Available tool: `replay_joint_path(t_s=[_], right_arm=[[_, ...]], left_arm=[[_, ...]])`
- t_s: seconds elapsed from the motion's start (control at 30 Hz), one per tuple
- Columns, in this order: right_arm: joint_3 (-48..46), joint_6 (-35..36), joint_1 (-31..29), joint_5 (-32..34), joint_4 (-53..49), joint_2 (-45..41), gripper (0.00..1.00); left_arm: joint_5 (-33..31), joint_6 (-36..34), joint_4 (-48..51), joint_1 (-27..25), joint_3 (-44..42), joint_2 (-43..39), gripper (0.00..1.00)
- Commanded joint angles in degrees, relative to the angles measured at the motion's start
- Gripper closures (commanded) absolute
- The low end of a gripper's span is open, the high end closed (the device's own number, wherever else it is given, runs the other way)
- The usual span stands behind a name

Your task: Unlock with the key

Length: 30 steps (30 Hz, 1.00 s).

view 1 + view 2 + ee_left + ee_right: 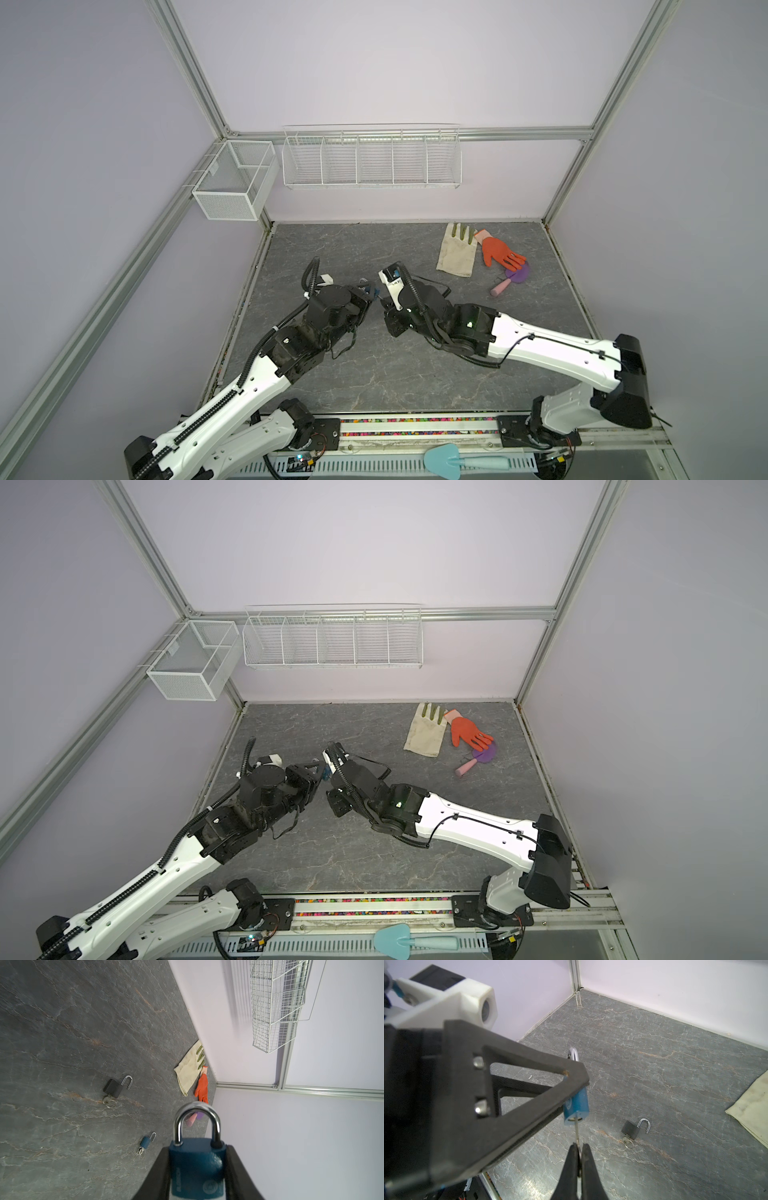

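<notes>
The left gripper (196,1147) clamps the blue padlock (196,1169) by its narrow sides, fingers (162,1169) narrowed onto the body, holding it off the surface near its middle. The open shackle (196,1113) sticks out beyond the fingertips. The right gripper (578,1147) is pinched tight on the key (577,1128), whose blade sits in the keyway at the padlock's bottom end. The padlock's long axis lines up with the key, shackle end pointing away from the right gripper.
</notes>
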<state>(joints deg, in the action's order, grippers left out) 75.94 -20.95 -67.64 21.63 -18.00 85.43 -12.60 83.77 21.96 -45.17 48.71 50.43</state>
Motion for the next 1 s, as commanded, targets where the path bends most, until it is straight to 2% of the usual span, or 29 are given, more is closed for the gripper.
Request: replay_joint_path(t_s=[0.0, 0.13, 0.33, 0.47, 0.57, 0.63, 0.73, 0.8, 0.87, 0.97], right_arm=[[1.52, 0.41, 0.09, -0.9, 2.97, -0.93, 0.93], [1.4, 0.16, 0.27, -0.51, 3.07, 0.94, 0.93], [2.0, -2.38, 2.92, -10.01, 4.94, 0.9, 0.93], [5.48, -2.27, 3.45, -9.78, 1.51, 0.81, 0.93], [5.34, -2.87, 4.06, -11.25, 3.15, 1.34, 0.94], [5.27, -5.03, 4.44, -13.79, 4.28, 1.54, 0.94], [2.56, -9.68, 5.32, -17.09, 8.49, -0.9, 0.93], [-0.61, -13.02, 6.25, -19.14, 13.48, -3.61, 0.94], [-3.4, -16.02, 7.87, -23.33, 19.2, -6.06, 0.94], [-4.37, -18.86, 9.73, -27.22, 21.9, -8.4, 0.94]], left_arm=[[0.65, 0.95, -1.52, -0.32, -0.06, -0.33, 0.98], [2.32, 1.31, -3.5, -0.35, -0.03, -0.28, 0.99], [5.26, -3.5, -1.06, -0.44, 2.82, 0.02, 0.99], [8.22, -6.14, 2.2, -0.47, 4.03, 0.91, 0.99], [10.27, -3.58, -3.12, -2.18, 1.95, 1.25, 0.99], [10.13, -3.18, -5.86, -3.09, 1.09, 1.32, 0.99], [8.66, -4.81, -3.66, -3.09, 1.62, 0.63, 0.99], [8.66, -5.08, -7.69, -3.08, -0.32, -0.55, 0.99], [10.59, -5.15, -11.96, -3.09, -2.22, -1.02, 1.0], [14.67, -6.87, -10.07, -3.08, -1.08, -0.26, 1.0]])
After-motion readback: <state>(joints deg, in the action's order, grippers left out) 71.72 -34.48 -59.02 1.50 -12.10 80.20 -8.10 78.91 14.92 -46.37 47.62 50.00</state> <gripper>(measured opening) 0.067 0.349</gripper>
